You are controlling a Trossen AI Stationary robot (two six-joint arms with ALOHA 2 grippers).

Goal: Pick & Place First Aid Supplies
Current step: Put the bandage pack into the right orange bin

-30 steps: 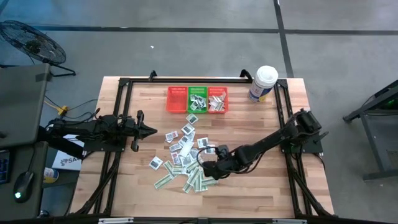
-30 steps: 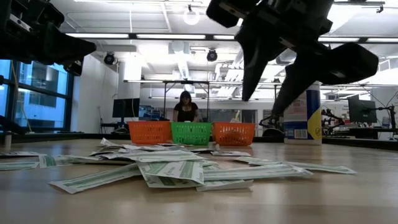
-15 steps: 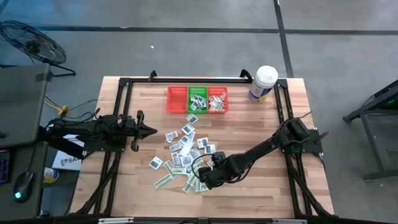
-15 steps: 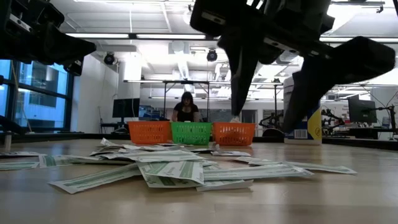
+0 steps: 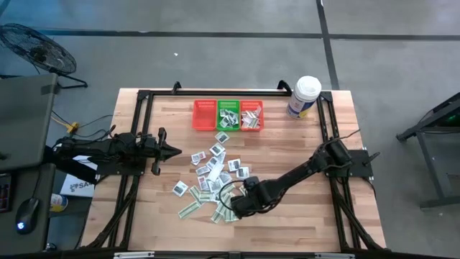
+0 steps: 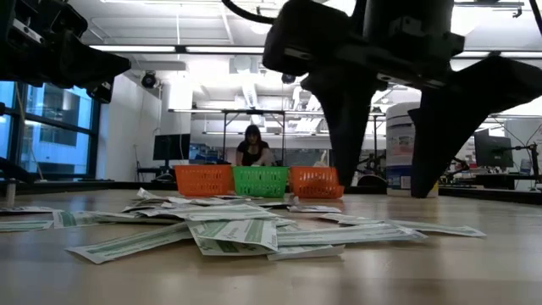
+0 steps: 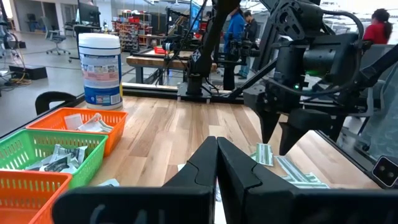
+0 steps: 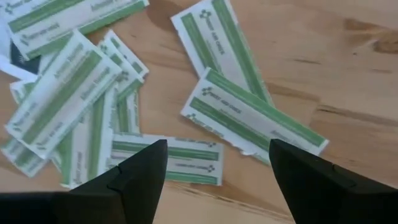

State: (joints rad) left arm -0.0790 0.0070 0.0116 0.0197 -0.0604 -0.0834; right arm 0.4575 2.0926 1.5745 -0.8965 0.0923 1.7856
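I have the right tool (image 5: pixel 231 208) spread wide, low over the green-and-white strip packets (image 8: pixel 252 115) at the near edge of the scattered first aid supplies (image 5: pixel 214 176) on the table (image 5: pixel 302 144). My left tool (image 5: pixel 175 150), pressed together, waits at the table's left.

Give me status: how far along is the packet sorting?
Done: some packets already lie in the green basket and the right-hand orange basket; the left orange basket looks empty. In hand: nothing; the right gripper is open, low over green-and-white strips. The left gripper waits shut. Left: most of the pile of packets on the table.
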